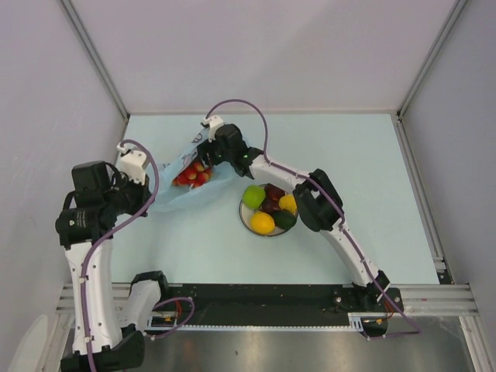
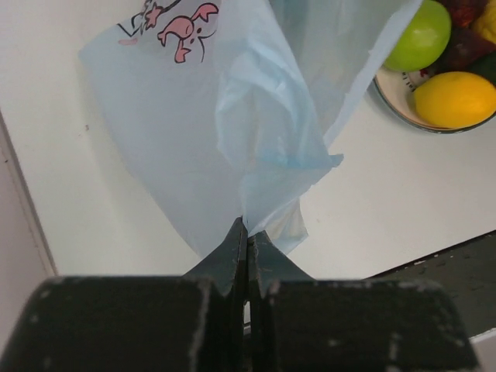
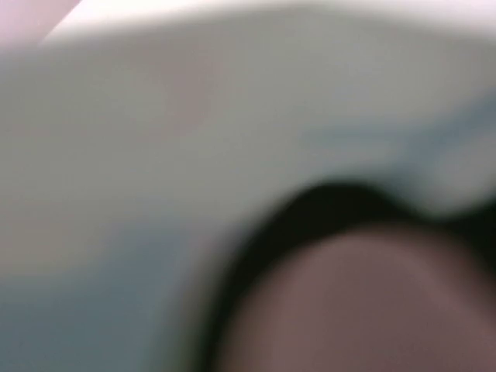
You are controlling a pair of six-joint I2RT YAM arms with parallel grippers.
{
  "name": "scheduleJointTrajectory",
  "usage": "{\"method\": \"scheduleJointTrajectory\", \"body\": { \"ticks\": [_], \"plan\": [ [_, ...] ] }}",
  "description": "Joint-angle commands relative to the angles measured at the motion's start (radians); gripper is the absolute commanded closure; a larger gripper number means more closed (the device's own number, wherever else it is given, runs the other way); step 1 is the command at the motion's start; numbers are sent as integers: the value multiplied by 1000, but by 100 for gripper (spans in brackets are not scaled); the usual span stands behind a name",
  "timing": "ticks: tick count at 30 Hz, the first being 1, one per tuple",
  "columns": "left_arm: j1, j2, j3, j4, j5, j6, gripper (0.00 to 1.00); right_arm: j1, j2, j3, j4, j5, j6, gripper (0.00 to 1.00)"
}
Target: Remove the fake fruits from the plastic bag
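left gripper (image 2: 246, 231) pinching bag (image 2: 178, 132) edge | right gripper (image 1: 205, 157) at bag mouth, jaws: can't tell | berries (image 1: 192, 176) just beside it

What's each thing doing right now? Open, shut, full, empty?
plastic bag: pinched at one corner, red berries inside.
red berries: inside the plastic bag.
plate: holding several fruits.
left pincer: shut on the plastic bag.
right pincer: at the plastic bag; open or shut, can't tell.
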Motion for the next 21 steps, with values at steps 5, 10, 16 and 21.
{"method": "scheduleJointTrajectory", "body": {
  "ticks": [5,10,16,21],
  "plan": [
    [-1,44,39,-41,70,-31,100,-30,172,232,91,-161,185,30],
    [0,113,62,-60,78,-29,100,-25,272,314,160,-225,245,28],
    [-1,139,66,-65,69,-32,100,-16,347,388,251,-294,209,54],
    [-1,135,43,-42,49,-40,100,-32,320,385,265,-374,173,100]
  ]
}}
